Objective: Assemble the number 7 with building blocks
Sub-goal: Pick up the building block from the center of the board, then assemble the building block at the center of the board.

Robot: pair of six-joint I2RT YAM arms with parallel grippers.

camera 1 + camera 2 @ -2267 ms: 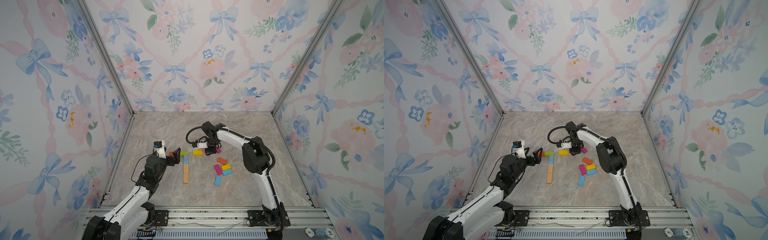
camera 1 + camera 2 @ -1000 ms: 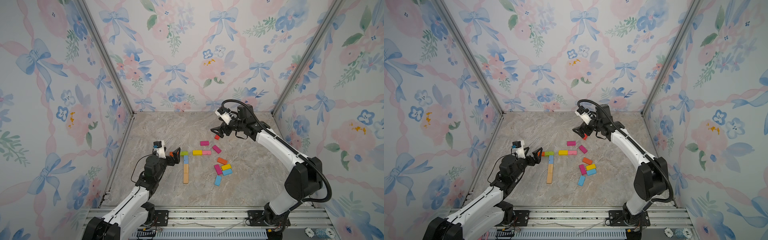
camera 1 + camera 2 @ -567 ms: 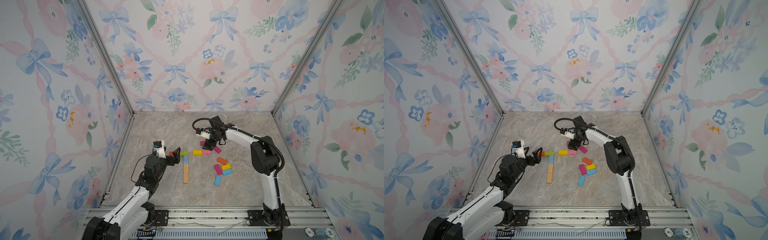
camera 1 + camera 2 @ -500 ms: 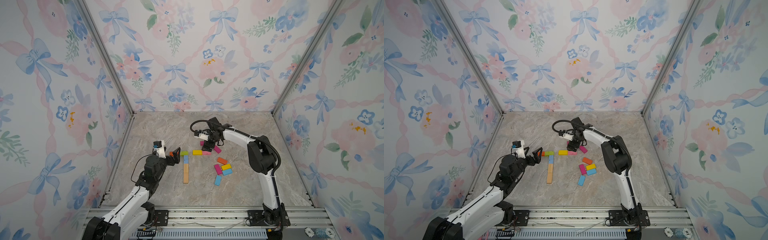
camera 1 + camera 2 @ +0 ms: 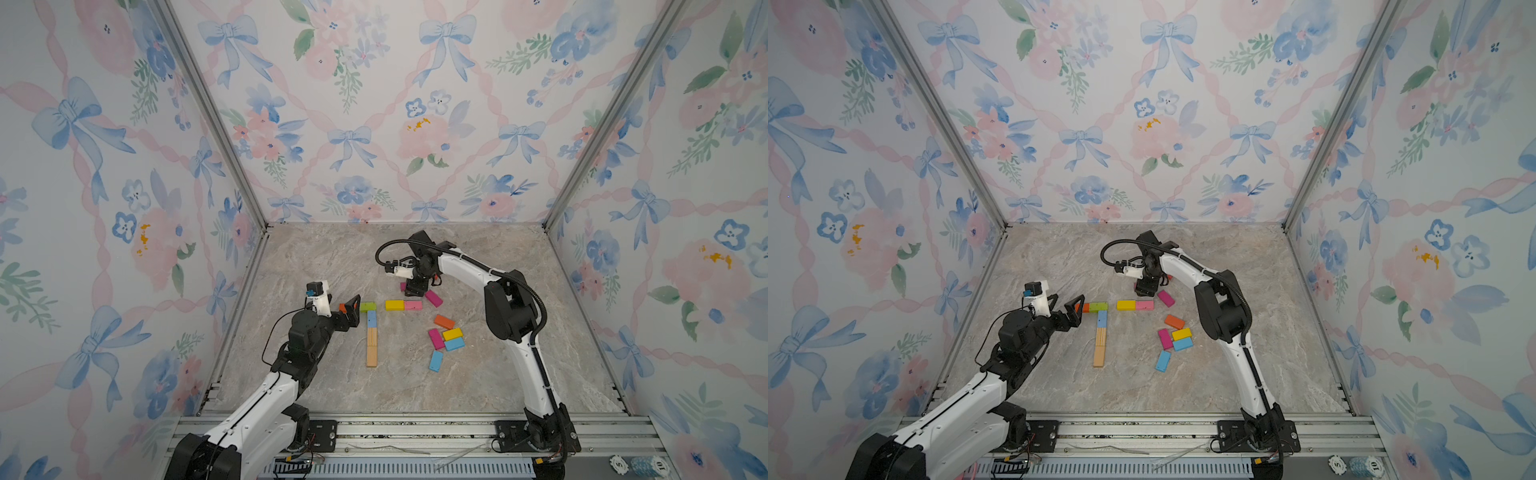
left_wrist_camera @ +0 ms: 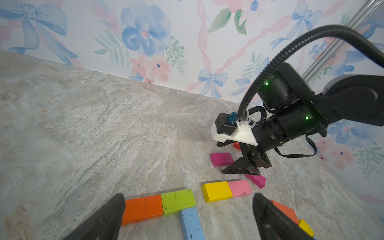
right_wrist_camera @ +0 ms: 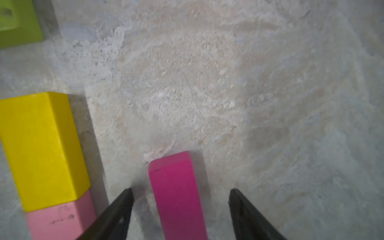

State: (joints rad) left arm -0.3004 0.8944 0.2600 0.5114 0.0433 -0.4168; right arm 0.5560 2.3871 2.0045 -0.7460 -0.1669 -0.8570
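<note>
Right tool [image 7: 180,189] is seen low over a magenta block [image 7: 176,197] lying flat on the counter [image 7: 207,83]. Its fingers [image 7: 116,212] are placed one on each side of the block, about half spread. A gap is seen on both sides, so the block is straddled, not gripped. In a top view most of this block is hidden under the tool, and only one end is seen.

Left tool [image 6: 188,197] is spread wide with nothing between its fingers. It is pointed at the join of the orange block [image 6: 142,208] and the green block [image 6: 178,200]. The orange block is not touched.

Orange and green are laid end to end as a short bar. A blue block [image 6: 191,223] is set against the green one at a right angle. It is followed by two plain wood blocks [image 5: 371,347] in one line running toward the robot's base.

A yellow block [image 7: 41,145] and a pink block [image 7: 60,218] are joined end to end. They are roughly in line with the bar, on the right side, with a small gap left from the green. The straddled magenta block lies just beyond this pair, roughly parallel to it.

A tilted magenta block [image 5: 433,298] is found near the pink end. A red block [image 6: 236,145] is partly hidden behind the right tool.

A loose group [image 5: 446,338] is scattered nearer the base on the right: one orange, one magenta, one yellow and two blue blocks, all flat on the counter, well apart from both tools
</note>
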